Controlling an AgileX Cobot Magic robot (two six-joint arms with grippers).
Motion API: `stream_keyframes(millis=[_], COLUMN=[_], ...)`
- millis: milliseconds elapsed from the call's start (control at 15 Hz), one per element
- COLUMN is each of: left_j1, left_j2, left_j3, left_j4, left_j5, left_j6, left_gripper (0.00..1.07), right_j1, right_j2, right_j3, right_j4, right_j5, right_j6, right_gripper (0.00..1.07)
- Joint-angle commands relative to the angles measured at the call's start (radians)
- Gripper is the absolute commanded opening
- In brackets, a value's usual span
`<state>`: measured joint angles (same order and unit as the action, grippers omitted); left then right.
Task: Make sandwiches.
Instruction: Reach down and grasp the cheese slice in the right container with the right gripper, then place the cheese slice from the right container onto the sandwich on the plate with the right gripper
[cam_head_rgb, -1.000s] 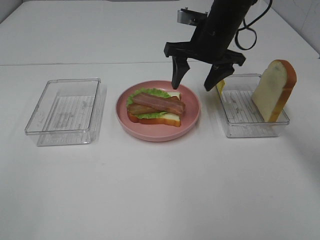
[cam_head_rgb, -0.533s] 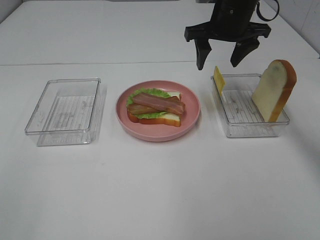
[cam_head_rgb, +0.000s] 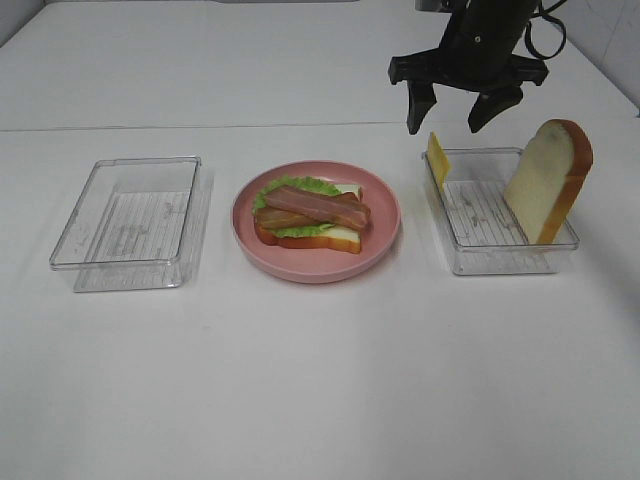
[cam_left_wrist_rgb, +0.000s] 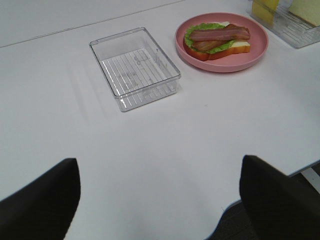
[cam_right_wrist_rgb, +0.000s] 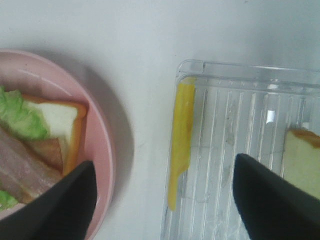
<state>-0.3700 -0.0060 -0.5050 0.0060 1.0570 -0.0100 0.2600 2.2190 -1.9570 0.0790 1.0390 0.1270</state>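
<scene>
A half-built sandwich (cam_head_rgb: 310, 217) lies on the pink plate (cam_head_rgb: 385, 215): a bread slice, green lettuce (cam_head_rgb: 318, 186) and bacon strips (cam_head_rgb: 315, 206) on top. It shows in the left wrist view (cam_left_wrist_rgb: 217, 39) and partly in the right wrist view (cam_right_wrist_rgb: 45, 145). A yellow cheese slice (cam_head_rgb: 437, 158) leans on edge against the left wall of the right tray (cam_head_rgb: 500, 262); it also shows in the right wrist view (cam_right_wrist_rgb: 181, 140). A second bread slice (cam_head_rgb: 548, 180) leans upright in that tray. My right gripper (cam_head_rgb: 462, 105) is open and empty, hovering above the tray's back left part. My left gripper (cam_left_wrist_rgb: 160, 200) is open, far from the plate.
An empty clear tray (cam_head_rgb: 130, 225) stands left of the plate, also in the left wrist view (cam_left_wrist_rgb: 134, 67). The white table's (cam_head_rgb: 320, 380) front edge shows in the left wrist view.
My right gripper has moved right, away from the plate, to above the right tray's back left part. It stays open and empty. Nothing else moved.
</scene>
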Motion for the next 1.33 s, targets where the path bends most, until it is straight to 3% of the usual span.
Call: stream_keyframes(millis=[67, 533, 600, 667, 933, 1333], left_j1=[0.001, 0.001, 0.001, 0.001, 0.001, 0.001], left_j2=[-0.020, -0.020, -0.020, -0.020, -0.020, -0.020], left_j3=[0.006, 0.006, 0.006, 0.006, 0.006, 0.006], left_j4=[-0.006, -0.006, -0.006, -0.006, -0.006, -0.006], left_j5=[-0.011, -0.011, -0.011, -0.011, -0.011, -0.011], left_j6=[0.004, 0.004, 0.004, 0.004, 0.004, 0.004], left_gripper=[0.82, 0.82, 0.82, 0.82, 0.82, 0.82], right_j1=[-0.016, -0.017, -0.017, -0.017, -0.017, -0.017], right_j2=[0.024, 0.102, 0.105, 0.105, 0.105, 0.062], right_j3=[-0.006, -0.006, -0.006, -0.006, -0.006, -0.006], right_j4=[-0.004, 0.003, 0.002, -0.007, -0.011, -0.012], right_j5=[-0.029, -0.044, -0.050, -0.051, -0.050, -0.027], right_j6=[-0.012, -0.034, -0.033, -0.017, -0.016, -0.016], right_gripper=[0.64, 0.54, 0.48, 0.29, 0.01, 0.00])
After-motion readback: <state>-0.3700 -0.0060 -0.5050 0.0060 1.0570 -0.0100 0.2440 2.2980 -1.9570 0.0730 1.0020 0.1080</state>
